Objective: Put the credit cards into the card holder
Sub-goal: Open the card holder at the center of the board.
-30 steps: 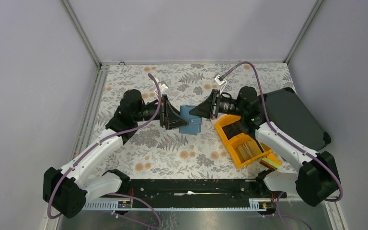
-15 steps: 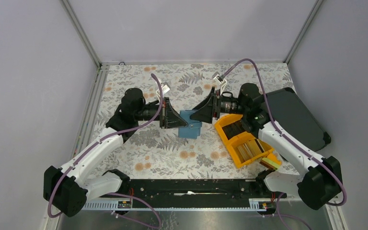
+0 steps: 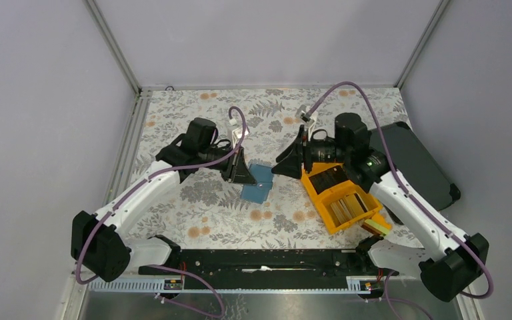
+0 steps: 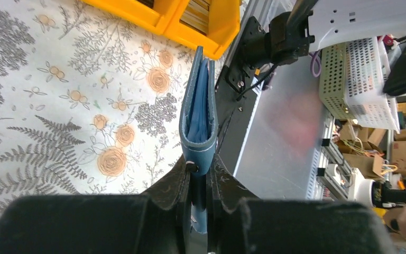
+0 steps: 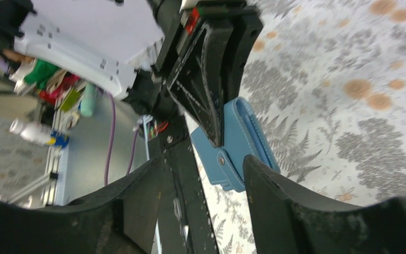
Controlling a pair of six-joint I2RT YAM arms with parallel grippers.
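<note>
The teal-blue card holder (image 3: pixel 256 185) hangs folded from my left gripper (image 3: pixel 243 175), which is shut on its end near the snap tab. In the left wrist view the holder (image 4: pixel 198 106) stands edge-on out of my left gripper (image 4: pixel 199 172), above the floral table. My right gripper (image 3: pixel 279 167) is open and empty, just right of the holder and apart from it. In the right wrist view the holder (image 5: pixel 240 140) sits between my spread right gripper (image 5: pixel 203 164) fingers, not touching them. The credit cards (image 3: pixel 347 205) stand in the orange bin (image 3: pixel 320 200).
A large black hard case (image 3: pixel 410 163) lies at the right, behind the orange bin. The orange bin's corner (image 4: pixel 217 37) shows at the top of the left wrist view. A black rail (image 3: pixel 260 260) runs along the table's near edge.
My left arm has moved down and turned, so the card holder now hangs lower and nearer. My right gripper has drawn back slightly to the right and has opened.
</note>
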